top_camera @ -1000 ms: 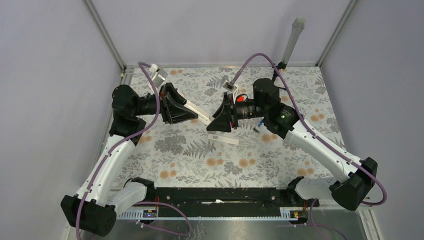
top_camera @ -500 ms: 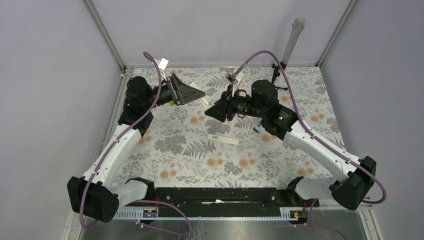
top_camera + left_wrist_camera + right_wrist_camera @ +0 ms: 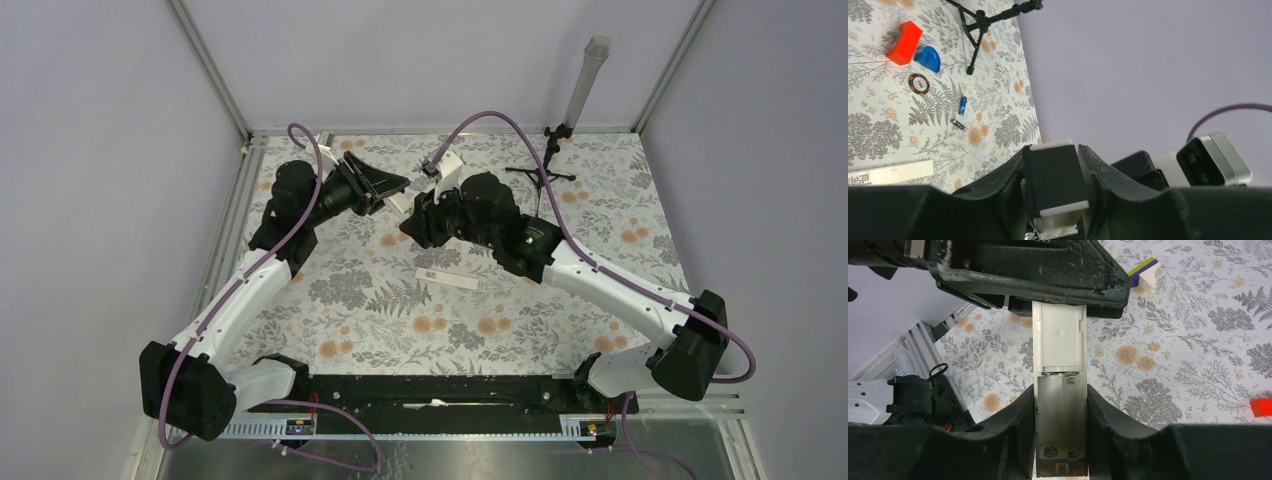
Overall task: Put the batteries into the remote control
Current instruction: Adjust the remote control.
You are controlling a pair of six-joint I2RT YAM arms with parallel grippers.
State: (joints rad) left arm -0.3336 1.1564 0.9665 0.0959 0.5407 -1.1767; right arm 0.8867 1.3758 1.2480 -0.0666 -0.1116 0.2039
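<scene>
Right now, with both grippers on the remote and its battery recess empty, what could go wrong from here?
1. The left gripper and right gripper both clamp the remote control off the table; whichever releases to fetch a battery could leave it tilting or slipping in a single end grip.
2. The batteries lie loose and close together; grabbing one may knock the other rolling.
3. The open recess lies between the right gripper's fingers, which may crowd insertion.

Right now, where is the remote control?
The remote control is raised over the table, far middle in the top view, between the left gripper and right gripper.
</scene>
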